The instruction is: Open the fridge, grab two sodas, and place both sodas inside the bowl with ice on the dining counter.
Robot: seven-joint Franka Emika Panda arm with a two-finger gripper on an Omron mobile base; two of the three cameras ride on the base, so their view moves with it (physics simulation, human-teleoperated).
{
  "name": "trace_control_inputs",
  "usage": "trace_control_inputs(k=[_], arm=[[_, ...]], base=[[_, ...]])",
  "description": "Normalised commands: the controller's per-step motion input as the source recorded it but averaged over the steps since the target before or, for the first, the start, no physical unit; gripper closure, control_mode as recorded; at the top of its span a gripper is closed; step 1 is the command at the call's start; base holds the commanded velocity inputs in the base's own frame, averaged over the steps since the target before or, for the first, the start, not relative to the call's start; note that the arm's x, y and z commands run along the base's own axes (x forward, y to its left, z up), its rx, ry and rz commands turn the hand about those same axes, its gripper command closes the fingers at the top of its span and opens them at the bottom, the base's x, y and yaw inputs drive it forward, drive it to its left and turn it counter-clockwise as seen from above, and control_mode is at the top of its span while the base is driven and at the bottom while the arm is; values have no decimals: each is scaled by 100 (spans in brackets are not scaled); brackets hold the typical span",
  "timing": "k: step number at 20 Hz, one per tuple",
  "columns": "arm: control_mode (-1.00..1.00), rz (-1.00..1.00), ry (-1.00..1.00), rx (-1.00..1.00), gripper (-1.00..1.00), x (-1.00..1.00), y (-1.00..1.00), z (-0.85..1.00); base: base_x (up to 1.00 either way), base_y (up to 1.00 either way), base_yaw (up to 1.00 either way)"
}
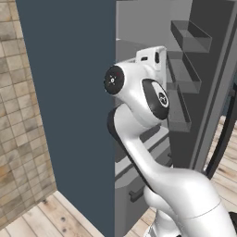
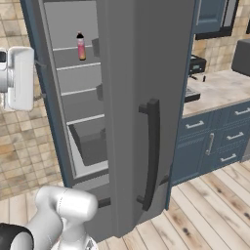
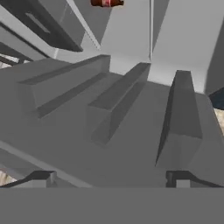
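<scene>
Fridge (image 2: 132, 97) open; pink bottle (image 2: 81, 47) upright on an upper shelf, cola bottle (image 3: 106, 3) barely glimpsed (top edge of hand view). Likely light, rigid, slippery: best grasped mid-body. Gripper (image 3: 109, 178) jaws wide apart, empty.

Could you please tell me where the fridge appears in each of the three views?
Left base view: the fridge takes the right half behind the arm, its open door showing its bins at the right.
Right base view: centre, the door's outer face with the dark handle, and the shelves to its left.
Hand view: grey ridged inner surfaces, seen close up.
Shared landmark: the open door.
</scene>
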Motion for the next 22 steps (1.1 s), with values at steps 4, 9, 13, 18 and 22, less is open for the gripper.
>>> trace_control_inputs(k=[4,9,13,18,22], arm=[[-100,-25,-12,0,-100,0,0,-20],[-100,-16,-21,0,-100,-4,-4,-15],[-100,-7,-24,0,-100,-7,-15,-13],[-100,0,-25,0,-100,-11,-29,-10],[-100,0,-19,1,-100,-1,-26,-1]], base=[[0,0,0],[0,0,0],[0,0,0],[0,0,0],[0,0,0]])
